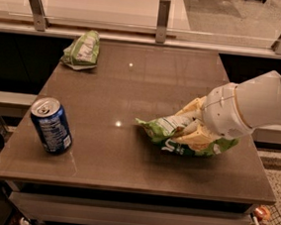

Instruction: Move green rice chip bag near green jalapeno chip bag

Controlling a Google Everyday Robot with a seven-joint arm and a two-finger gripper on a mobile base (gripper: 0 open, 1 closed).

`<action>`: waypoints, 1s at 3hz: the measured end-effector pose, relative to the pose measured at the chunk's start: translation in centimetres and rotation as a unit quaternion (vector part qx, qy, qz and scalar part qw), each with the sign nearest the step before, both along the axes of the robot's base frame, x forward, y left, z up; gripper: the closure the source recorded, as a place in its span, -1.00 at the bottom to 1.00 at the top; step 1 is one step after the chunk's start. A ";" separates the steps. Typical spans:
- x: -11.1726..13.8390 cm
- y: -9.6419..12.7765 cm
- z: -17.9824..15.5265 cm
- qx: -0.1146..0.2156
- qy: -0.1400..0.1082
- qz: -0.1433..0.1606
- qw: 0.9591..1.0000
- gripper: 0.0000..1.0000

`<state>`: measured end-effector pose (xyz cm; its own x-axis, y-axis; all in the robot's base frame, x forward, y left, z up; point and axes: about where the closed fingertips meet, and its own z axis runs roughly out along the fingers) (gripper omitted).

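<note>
The green rice chip bag (164,132) is bright lime green with a white label and lies at the right front of the brown table (134,79). My gripper (193,123) comes in from the right on a white arm. Its tan fingers (197,138) are closed over the bag's right half, which they partly hide. The green jalapeno chip bag (82,50) is smaller and duller. It lies flat at the table's far left corner, far from my gripper.
A blue soda can (51,126) stands upright near the front left edge. A glass barrier on metal posts (162,18) runs along the table's far side. The floor drops away at the table's right and front edges.
</note>
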<state>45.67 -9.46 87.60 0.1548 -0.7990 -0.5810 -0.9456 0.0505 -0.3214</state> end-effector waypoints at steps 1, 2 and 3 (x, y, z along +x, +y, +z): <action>0.5 -1.1 2.1 -0.018 -0.019 -0.005 1.000 1.00; 2.2 -3.0 5.9 -0.044 -0.067 -0.020 0.997 1.00; 4.4 -4.4 9.7 -0.055 -0.125 -0.035 0.990 1.00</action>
<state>50.06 -13.90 97.31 0.2247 -0.8690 -0.4408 -0.8306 0.0656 -0.5529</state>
